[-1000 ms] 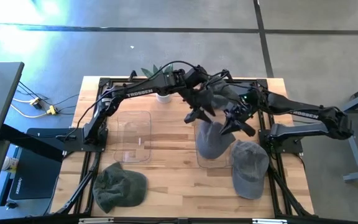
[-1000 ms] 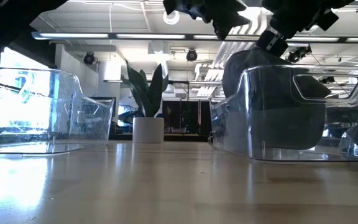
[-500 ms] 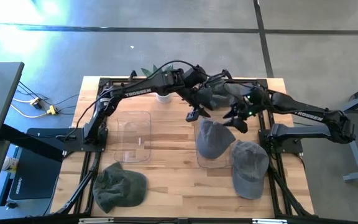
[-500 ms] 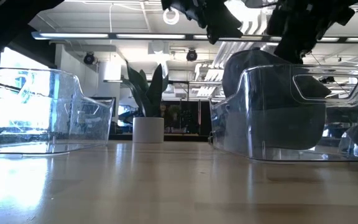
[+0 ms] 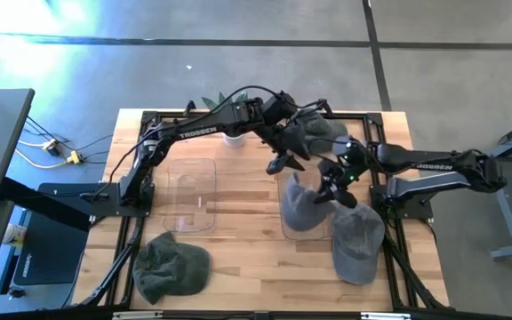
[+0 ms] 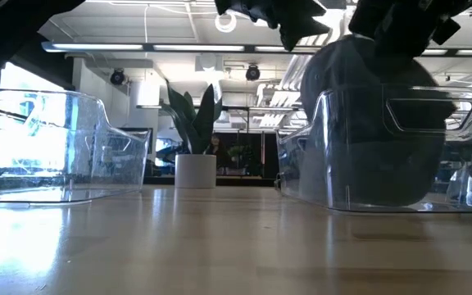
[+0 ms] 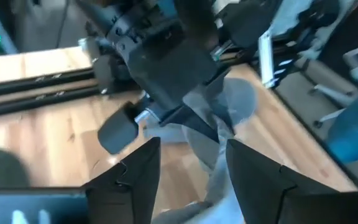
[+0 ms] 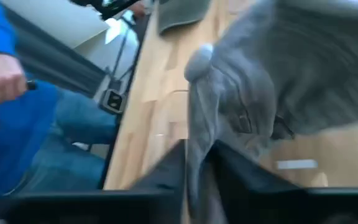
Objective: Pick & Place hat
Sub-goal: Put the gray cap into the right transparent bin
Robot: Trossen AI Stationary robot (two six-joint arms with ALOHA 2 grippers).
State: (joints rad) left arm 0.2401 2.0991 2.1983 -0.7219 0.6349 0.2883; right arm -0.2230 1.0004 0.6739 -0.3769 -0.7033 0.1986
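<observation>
Soft grey hat [image 5: 302,203], crumpled, pinched in the right end effector [image 5: 328,190] over the clear bin [image 5: 289,227].

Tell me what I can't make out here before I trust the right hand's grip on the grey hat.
- High view: the right hand sits over the grey hat; the contact point is too small to judge.
- Low view: both hands are cut off by the top edge; the clear bin wall blurs the hat.
- Right wrist view: cloth runs between the fingers, but motion blur hides how firmly.
- Left wrist view: the left hand is open; the hat's cloth is in view beyond, below the right fingers.
</observation>
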